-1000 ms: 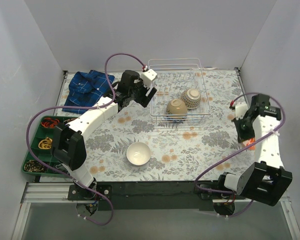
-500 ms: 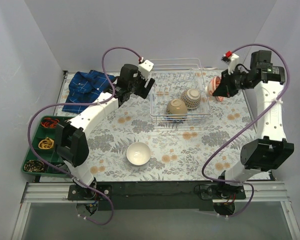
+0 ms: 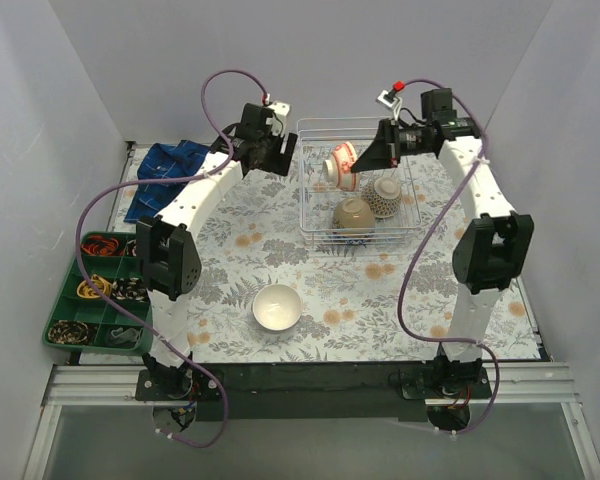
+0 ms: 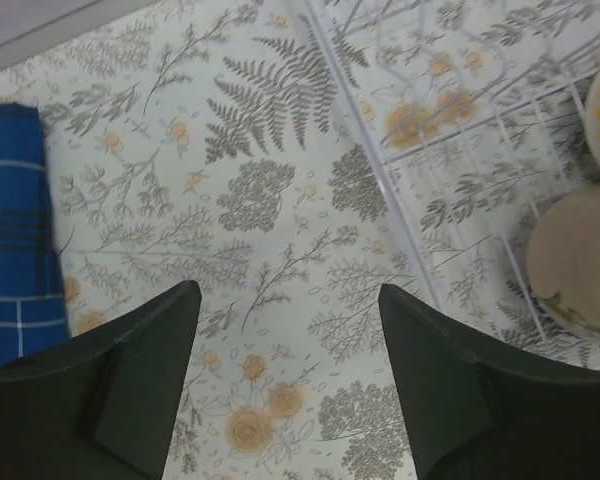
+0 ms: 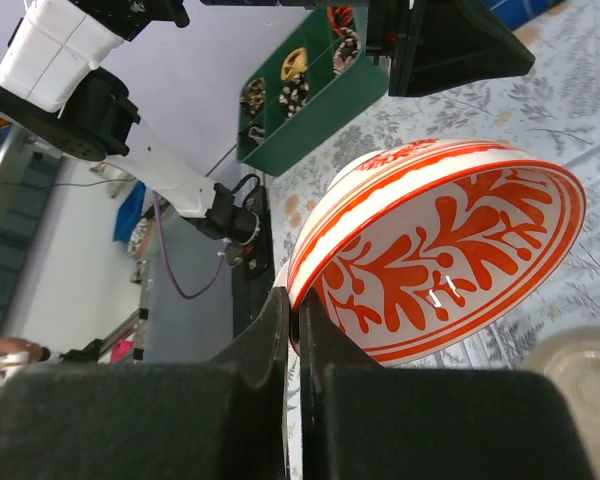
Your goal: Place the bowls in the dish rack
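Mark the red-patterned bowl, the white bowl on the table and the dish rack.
red-patterned bowl [image 5: 460, 240], right wrist view, patterned side
white bowl [image 3: 277, 307], top external view, inner bottom
dish rack [image 3: 380, 240], top external view, near wall

Boxed in by bare, matte, pale grey panels: back wall [image 3: 310, 60], left wall [image 3: 30, 120], right wall [image 3: 580, 150]. The counter [image 3: 360, 310] has a white cloth [image 3: 230, 330] with grey ferns and orange flowers. A black strip [image 3: 310, 375] runs along the near edge, with a silver rail [image 3: 90, 380] beside it. Light's soft and even, with barely any shadows.
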`<state>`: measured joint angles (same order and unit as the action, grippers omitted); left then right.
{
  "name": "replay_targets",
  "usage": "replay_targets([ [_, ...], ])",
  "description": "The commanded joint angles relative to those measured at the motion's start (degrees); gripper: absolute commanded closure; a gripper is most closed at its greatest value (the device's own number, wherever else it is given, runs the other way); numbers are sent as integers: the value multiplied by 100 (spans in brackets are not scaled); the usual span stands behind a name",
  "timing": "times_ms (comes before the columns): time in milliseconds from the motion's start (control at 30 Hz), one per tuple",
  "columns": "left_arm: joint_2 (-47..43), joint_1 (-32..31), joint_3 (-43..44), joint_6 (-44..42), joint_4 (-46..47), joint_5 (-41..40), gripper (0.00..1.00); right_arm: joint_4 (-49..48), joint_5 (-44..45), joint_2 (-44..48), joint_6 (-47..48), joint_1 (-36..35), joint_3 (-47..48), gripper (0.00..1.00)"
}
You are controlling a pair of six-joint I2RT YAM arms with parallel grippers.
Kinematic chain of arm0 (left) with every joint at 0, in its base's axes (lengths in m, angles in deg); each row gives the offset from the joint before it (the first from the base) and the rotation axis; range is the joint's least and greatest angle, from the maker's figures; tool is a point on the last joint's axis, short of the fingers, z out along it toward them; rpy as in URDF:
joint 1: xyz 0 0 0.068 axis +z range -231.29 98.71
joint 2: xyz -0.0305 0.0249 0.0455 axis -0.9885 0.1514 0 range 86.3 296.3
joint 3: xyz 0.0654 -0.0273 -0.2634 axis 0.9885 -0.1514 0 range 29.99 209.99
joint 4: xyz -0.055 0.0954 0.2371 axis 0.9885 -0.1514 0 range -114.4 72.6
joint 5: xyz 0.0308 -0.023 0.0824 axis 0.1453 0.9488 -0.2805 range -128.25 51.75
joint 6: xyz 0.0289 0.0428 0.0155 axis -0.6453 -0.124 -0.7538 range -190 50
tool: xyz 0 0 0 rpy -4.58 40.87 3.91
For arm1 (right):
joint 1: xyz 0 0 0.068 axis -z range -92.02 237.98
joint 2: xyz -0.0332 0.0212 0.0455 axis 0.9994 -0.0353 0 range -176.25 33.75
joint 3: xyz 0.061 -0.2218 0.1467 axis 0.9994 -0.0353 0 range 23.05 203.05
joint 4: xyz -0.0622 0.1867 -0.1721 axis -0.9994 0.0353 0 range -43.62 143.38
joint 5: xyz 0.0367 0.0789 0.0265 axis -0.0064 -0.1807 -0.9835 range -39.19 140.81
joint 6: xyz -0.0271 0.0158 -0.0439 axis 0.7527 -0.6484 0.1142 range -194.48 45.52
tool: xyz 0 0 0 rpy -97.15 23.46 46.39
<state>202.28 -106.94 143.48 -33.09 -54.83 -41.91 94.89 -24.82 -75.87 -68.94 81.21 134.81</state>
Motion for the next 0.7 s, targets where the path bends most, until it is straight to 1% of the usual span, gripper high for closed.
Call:
replay_targets([
  [0,-304,121,-195,-95,-187,-47,32,-1097,-1506,-654,-984,-377,583,99],
  [33,-383,122,-335,-148,-55,-99,35,-1211,-1550,-770,-1107,-413,670,99],
  [67,-427,148,-537,-183,155,-117,47,-1378,-1638,-875,-1256,-439,723,99],
  [100,-532,200,-634,-201,244,-117,90,-1449,-1699,-1103,-1335,-483,776,99],
  [133,-576,235,-714,-175,323,-152,100,-1502,-1770,-1209,-1397,-492,829,99],
  [167,-603,262,-767,-158,446,-170,100,-1607,-1892,-1315,-1554,-510,908,99],
  [200,-664,358,-854,-140,473,143,100,-1660,-1946,-1499,-1608,-519,908,99],
  [267,-700,429,-916,-149,517,339,100,-1809,-1964,-1658,-1792,-519,813,99],
  [300,-700,438,-934,-149,526,357,100,-2080,-1964,-1763,-1976,-510,725,99],
  [333,-683,447,-934,-140,526,566,100,-2344,-1964,-1782,-2135,-510,611,99],
  [367,-674,438,-917,-140,491,681,100,-2703,-1964,-1799,-2371,-519,462,99],
  [400,-665,438,-899,-148,482,796,100,-3742,-1964,-1773,-3096,-536,25,99],
  [433,-665,438,-908,-166,465,1101,100,-4231,-1964,-1756,-3425,-536,-153,99],
  [467,-665,438,-899,-201,456,1244,100,-4680,-1964,-1755,-3724,-545,-346,99],
  [500,-656,438,-899,-227,438,1402,100,-5798,-1964,-1755,-4501,-554,-679,99],
  [567,-647,438,-899,-289,386,1771,100,-6212,-1964,-1834,-4807,-563,-805,99],
  [667,-586,438,-873,-421,333,1939,100,-6678,-1964,-2063,-5159,-571,-849,99],
])
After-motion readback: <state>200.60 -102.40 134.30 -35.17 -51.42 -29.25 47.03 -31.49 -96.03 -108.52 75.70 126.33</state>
